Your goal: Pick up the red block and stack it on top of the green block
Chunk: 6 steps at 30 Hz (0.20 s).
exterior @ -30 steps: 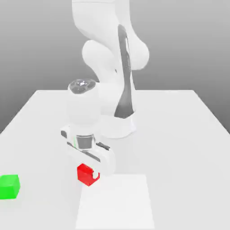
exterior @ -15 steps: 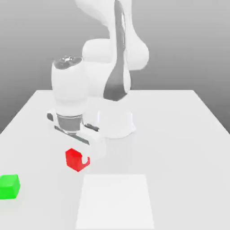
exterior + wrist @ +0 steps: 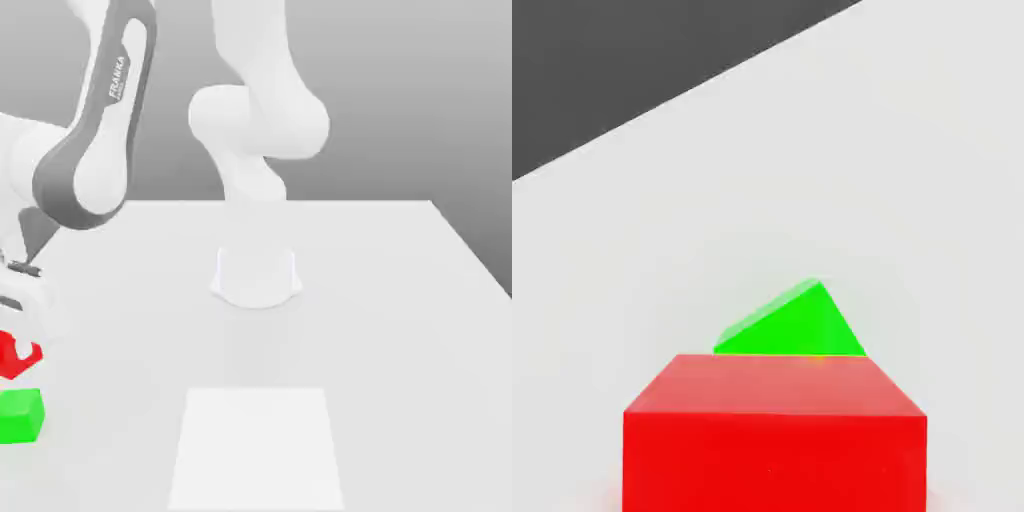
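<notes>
My gripper (image 3: 20, 350) hangs at the exterior view's far left, shut on the red block (image 3: 12, 357), which it holds in the air. The green block (image 3: 21, 416) rests on the white table directly below it, with a small gap between the two cubes. In the hand view the red block (image 3: 774, 435) sits close in front, and a corner of the green block (image 3: 794, 325) shows beyond it on the table.
The arm's white base (image 3: 256, 275) stands at the middle of the table (image 3: 400, 330). A paler white square patch (image 3: 256, 448) lies flat near the front edge. The table's left edge runs close to the green block.
The arm has swung to the exterior view's left, carrying the red block from the table's middle front to a spot just above the green block. The green block has not moved.
</notes>
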Motion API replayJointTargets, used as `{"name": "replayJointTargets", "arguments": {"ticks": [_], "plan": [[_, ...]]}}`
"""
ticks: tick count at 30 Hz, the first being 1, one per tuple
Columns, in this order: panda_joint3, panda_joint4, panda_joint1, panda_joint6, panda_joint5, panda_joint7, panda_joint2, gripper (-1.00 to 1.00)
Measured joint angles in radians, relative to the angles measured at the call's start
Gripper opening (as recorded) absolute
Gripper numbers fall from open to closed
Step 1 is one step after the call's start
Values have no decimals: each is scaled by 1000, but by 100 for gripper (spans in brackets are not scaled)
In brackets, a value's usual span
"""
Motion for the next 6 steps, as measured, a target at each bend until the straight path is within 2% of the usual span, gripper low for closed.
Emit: {"name": "replayJointTargets", "arguments": {"ticks": [2,3,6], "plan": [[15,6,-13,62,23,-20,69,-100],[20,7,-18,80,29,-25,88,100],[20,7,-18,80,29,-25,88,100]]}}
